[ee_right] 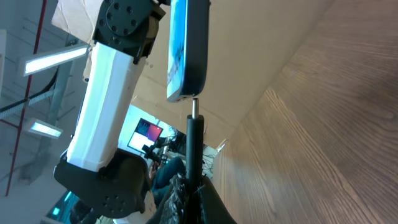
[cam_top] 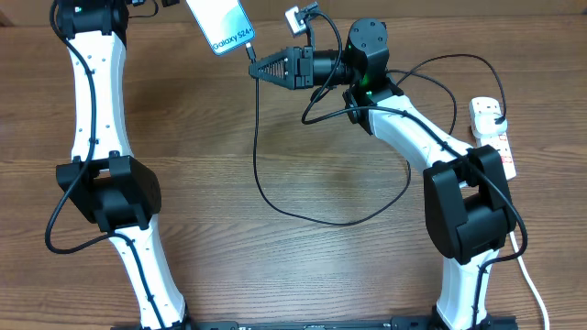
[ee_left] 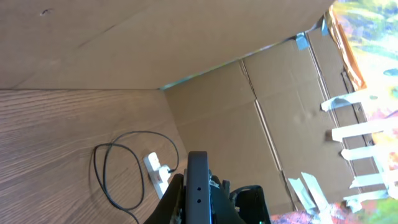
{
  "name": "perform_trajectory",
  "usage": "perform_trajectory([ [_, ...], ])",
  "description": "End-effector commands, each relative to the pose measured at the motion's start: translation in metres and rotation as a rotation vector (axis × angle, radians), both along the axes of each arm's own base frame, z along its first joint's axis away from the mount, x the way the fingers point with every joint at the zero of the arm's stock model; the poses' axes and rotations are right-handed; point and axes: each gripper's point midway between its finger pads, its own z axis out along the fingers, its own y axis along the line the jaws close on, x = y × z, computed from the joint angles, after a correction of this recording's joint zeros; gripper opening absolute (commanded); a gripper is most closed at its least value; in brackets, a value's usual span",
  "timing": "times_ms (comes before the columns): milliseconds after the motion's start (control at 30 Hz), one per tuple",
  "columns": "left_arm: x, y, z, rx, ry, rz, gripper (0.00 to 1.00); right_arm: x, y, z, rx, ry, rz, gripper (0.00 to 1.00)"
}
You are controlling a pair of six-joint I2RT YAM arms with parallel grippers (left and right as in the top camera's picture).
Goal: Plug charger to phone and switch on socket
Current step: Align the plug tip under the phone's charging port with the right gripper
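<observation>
Wooden table (cam_top: 303, 266) spans scene; socket (cam_top: 492, 137) lies at right edge, well apart from action, black plug seemingly already seated in it, switch untouched

Phone (cam_top: 221, 25) held aloft at top centre by left gripper (ee_left: 198, 186), clenched on its edge

Right gripper (cam_top: 260, 66) clenched on charger (cam_top: 275, 197) just behind plug tip (ee_right: 194, 107)

Step in hand: mating tip to phone port; tip sits just beside bottom edge, apparently not yet inserted

Next: fine alignment with port, straight push along cable axis
</observation>
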Motion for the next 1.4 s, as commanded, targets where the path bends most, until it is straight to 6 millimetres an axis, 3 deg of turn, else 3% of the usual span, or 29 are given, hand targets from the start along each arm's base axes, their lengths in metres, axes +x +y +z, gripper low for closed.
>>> perform_trajectory([
  [0,0.001,-0.006,0.0,-0.012,0.023,-0.004,0.04,-0.003,-0.003,0.028,0.028,-0.042,-0.018,0.04],
  [400,0.007,-0.022,0.0,0.019,-0.033,0.018,0.04,-0.007,-0.003,0.029,0.028,-0.036,0.003,0.04],
  [933,0.011,0.009,0.002,0.019,-0.043,0.063,0.04,-0.007,-0.003,0.029,0.028,-0.037,0.002,0.04],
  [1367,0.007,-0.013,0.002,0.02,-0.051,0.019,0.04,-0.007,-0.003,0.029,0.028,-0.037,0.003,0.04],
])
